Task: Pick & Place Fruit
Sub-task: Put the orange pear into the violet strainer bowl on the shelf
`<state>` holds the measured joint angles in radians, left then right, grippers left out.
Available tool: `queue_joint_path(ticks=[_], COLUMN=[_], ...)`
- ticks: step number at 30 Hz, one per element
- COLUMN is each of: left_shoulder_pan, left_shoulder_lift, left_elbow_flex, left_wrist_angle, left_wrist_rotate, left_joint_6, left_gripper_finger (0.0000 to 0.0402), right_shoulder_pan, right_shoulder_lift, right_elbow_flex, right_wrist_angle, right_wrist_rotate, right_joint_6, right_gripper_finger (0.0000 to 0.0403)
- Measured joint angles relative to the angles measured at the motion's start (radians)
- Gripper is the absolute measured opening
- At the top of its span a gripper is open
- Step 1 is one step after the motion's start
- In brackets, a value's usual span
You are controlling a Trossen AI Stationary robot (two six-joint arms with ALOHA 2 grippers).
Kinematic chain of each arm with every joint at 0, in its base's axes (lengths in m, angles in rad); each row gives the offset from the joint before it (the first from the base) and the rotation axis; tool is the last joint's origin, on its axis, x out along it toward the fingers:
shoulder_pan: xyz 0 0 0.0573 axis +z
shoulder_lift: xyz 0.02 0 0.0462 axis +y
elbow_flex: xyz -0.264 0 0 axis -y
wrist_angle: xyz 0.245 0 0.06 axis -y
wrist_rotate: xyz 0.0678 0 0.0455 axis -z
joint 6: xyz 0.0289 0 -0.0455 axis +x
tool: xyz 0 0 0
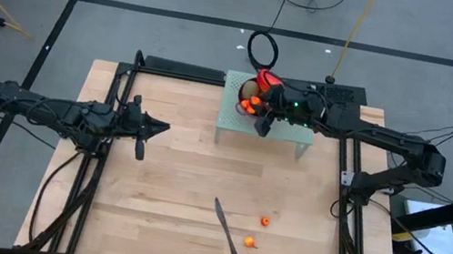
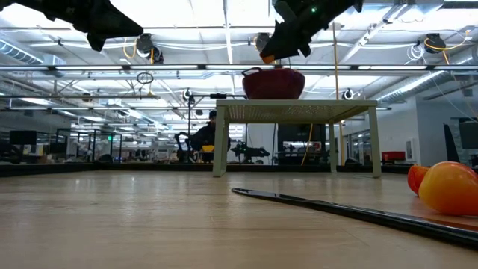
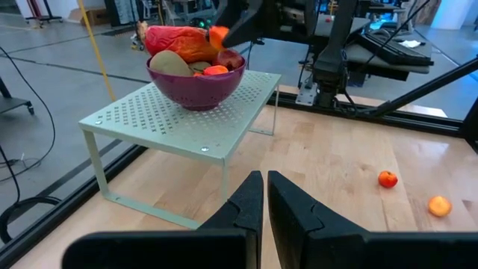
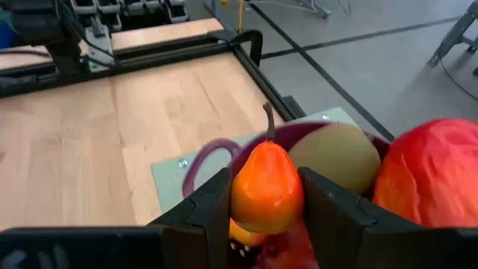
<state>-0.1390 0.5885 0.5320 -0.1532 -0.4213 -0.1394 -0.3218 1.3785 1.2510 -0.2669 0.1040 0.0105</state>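
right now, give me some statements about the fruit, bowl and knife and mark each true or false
1. The right gripper has its jaws closed on a small orange pear. True.
2. The purple bowl sits directly on the wooden table. False: it stands on a pale green perforated stand.
3. The knife lies inside the bowl. False: it lies on the table.
4. Two small orange-red fruits lie on the table near the knife. True.
5. The left gripper holds a fruit. False: shut, holding nothing.

My overhead camera looks straight down; my low one looks level across the table [image 2: 149,224]; both show the knife [image 1: 227,230].
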Motion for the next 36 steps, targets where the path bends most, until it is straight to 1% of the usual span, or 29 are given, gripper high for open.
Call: queue_joint_path(ticks=[25,28,36], left_shoulder_pan=[0.000,0.000,0.000], left_shoulder_lift=[0.000,0.000,0.000], left_elbow_flex=[0.000,0.000,0.000], left_wrist_angle=[0.000,0.000,0.000], left_wrist_rotate=[-0.001,0.000,-0.001], left_joint_6=[-0.005,-0.005,-0.008], left_gripper_finger=[0.0021,0.0021,0.0021], right_shoulder_pan=[-0.031,-0.031,-0.032], right_shoulder_lift=[0.006,0.006,0.006], right_elbow_flex=[0.000,0.000,0.000], right_wrist_angle=[-0.031,-0.030,-0.030], right_wrist_rotate=[-0.001,0.000,0.000], right_joint_6=[-0.054,-0.068,-0.077], right_gripper_finger=[0.0136,0.0144,0.0188])
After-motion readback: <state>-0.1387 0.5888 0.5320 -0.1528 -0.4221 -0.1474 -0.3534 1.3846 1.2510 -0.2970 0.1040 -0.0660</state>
